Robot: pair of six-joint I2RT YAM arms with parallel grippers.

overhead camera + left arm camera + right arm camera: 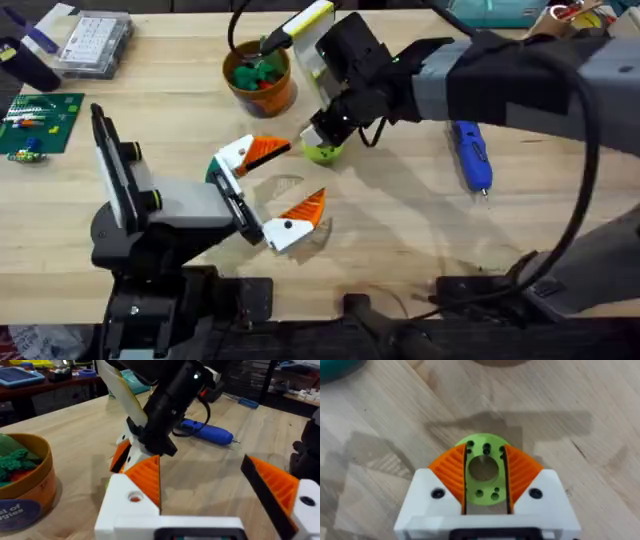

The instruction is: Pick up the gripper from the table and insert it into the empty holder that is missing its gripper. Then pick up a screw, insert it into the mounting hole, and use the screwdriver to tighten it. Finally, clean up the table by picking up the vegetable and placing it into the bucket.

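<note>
A lime-green vegetable slice [322,154] with holes lies on the table beneath the right gripper's [325,147] part-open orange pads, just right of the bucket. The right wrist view shows that gripper [484,455] part open over the vegetable [485,487]. The orange-brown bucket [258,78] holds green vegetables. My left gripper [290,180] stands open near the front, both white orange-tipped fingers [145,480] seated in its black holder [240,200]. The blue screwdriver [472,155] lies to the right. The screw is out of view.
A clear compartment box [95,45] sits at the back left, with a green circuit board [35,125] in front of it. The right arm spans the table from the right edge to the middle. Bare wood lies between the left gripper and the screwdriver.
</note>
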